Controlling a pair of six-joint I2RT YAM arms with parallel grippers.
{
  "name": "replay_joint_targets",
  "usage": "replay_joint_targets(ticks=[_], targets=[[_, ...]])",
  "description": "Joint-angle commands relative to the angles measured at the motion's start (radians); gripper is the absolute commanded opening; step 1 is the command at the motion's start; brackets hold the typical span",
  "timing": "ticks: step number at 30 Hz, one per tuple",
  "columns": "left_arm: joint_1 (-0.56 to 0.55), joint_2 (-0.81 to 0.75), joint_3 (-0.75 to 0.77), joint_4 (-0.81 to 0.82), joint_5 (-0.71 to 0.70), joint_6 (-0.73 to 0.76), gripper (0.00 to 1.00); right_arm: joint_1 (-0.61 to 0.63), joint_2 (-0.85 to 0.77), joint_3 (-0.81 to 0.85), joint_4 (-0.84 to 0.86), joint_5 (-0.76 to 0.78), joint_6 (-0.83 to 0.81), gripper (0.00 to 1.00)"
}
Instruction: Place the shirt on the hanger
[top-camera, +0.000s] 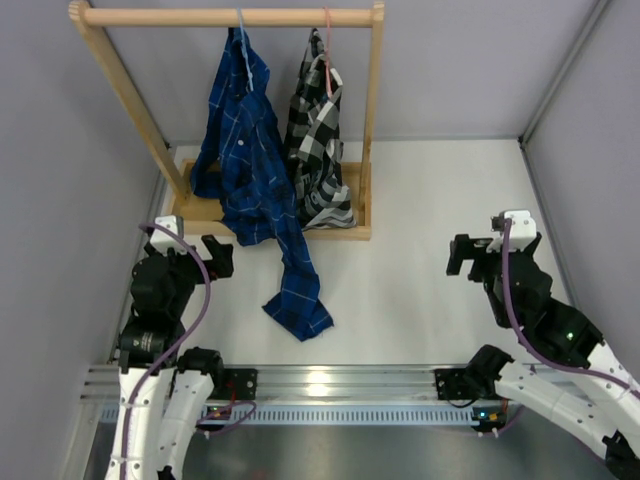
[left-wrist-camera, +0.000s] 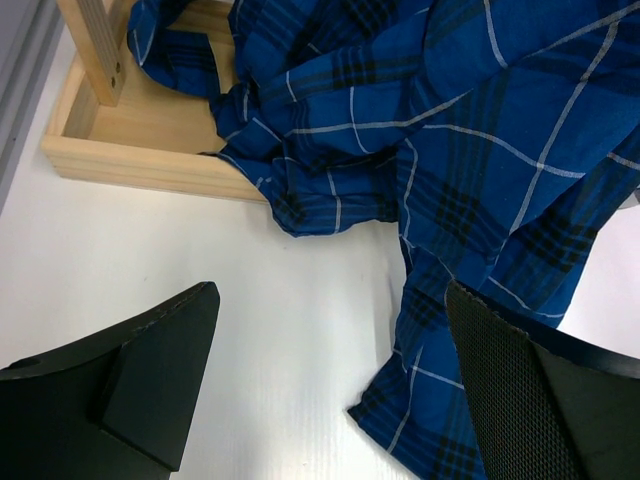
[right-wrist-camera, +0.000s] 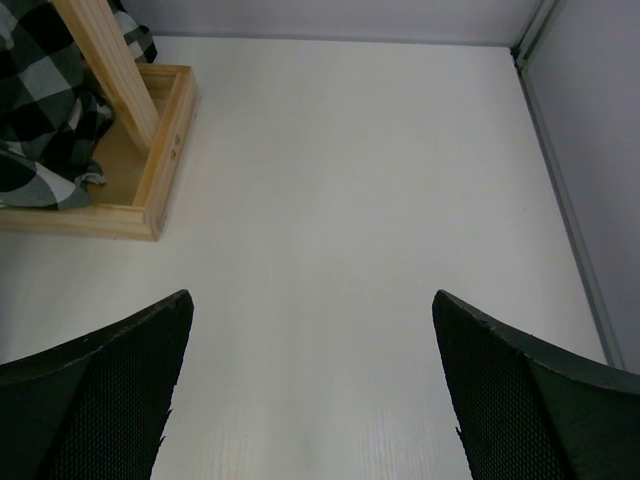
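Only the top view catches the hanger (top-camera: 241, 24) hooked on the rail (top-camera: 160, 17) with the shirt (top-camera: 248, 170) hanging from it. The left wrist cam just gets dark blue plaid, crumpled, spilling over the wooden base (left-wrist-camera: 130, 165) onto the table (left-wrist-camera: 200, 250). Left gripper (left-wrist-camera: 330, 340) and right gripper (right-wrist-camera: 312, 340) are both spread wide, holding nothing.

A rack (top-camera: 228, 17) stands at the upper left of the top view, on the tabletop (top-camera: 440, 190). The shirt (top-camera: 248, 165) hangs on the hanger (top-camera: 240, 20) from the rack's rod, left of a second shirt (top-camera: 320, 130) on a second hanger (top-camera: 327, 45). The shirt's lower end spills over the rack's base (top-camera: 355, 233) onto the tabletop, between the left arm (top-camera: 160, 285) and the right arm (top-camera: 525, 285)
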Motion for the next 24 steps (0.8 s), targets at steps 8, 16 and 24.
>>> replay_joint_targets(ticks=[8, 16, 24], targets=[[0.009, 0.038, 0.013, 0.034, 0.041, 0.010, 0.98, -0.012, 0.073, 0.055, 0.063, 0.059, -0.009, 0.99], [0.009, 0.030, 0.010, 0.034, 0.058, 0.009, 0.98, -0.012, -0.007, 0.010, 0.058, 0.036, -0.011, 1.00], [0.009, 0.018, 0.010, 0.034, 0.035, 0.005, 0.98, -0.012, 0.025, 0.038, 0.049, 0.074, 0.003, 0.99]])
